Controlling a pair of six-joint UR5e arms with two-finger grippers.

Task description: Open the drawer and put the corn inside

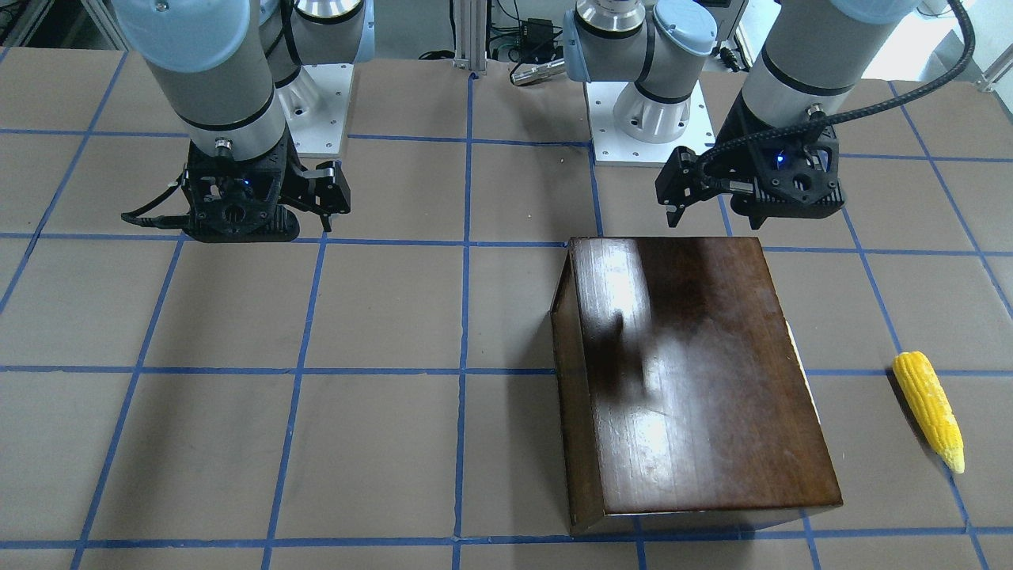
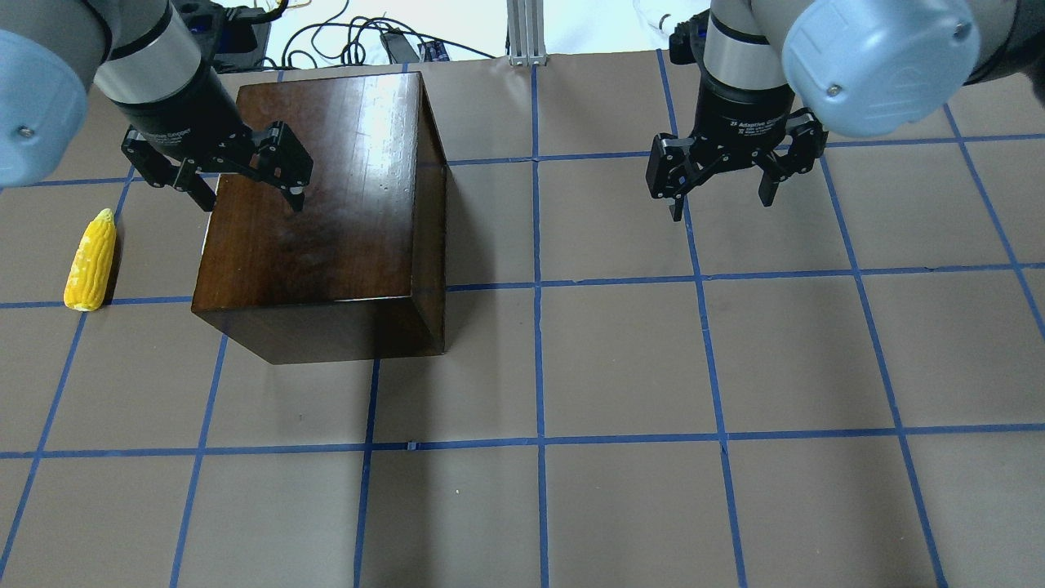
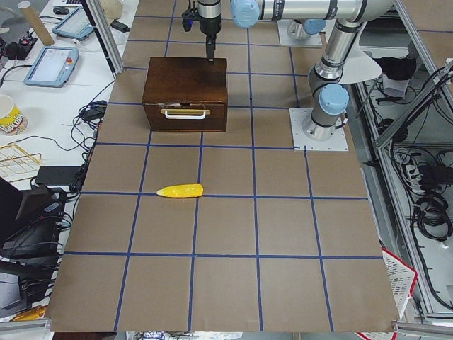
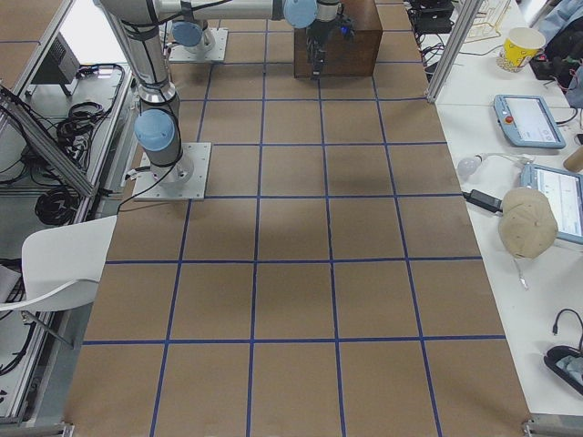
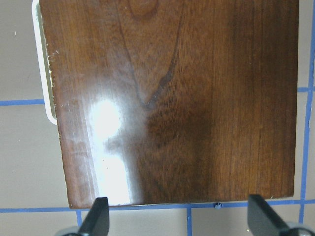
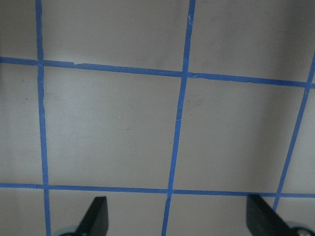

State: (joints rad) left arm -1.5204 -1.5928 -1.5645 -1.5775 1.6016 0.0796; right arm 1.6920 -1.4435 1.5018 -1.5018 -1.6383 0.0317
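Observation:
The glossy dark wooden box (image 2: 326, 212) stands on the table and also shows in the front view (image 1: 688, 372). Its drawer (image 3: 185, 113) is shut, with a white handle (image 5: 42, 64) on the side facing the corn. The yellow corn (image 2: 91, 260) lies on the table beside that side, apart from the box, and shows in the front view (image 1: 930, 412) too. My left gripper (image 2: 249, 196) is open and empty, hovering above the box's robot-side edge (image 5: 179, 219). My right gripper (image 2: 722, 204) is open and empty above bare table (image 6: 177, 219).
The table (image 2: 620, 367) is brown with a grid of blue tape lines. The arm bases (image 1: 649, 119) stand at the robot's edge. A bench with tablets and a cup (image 3: 8, 113) lies along the table's far edge.

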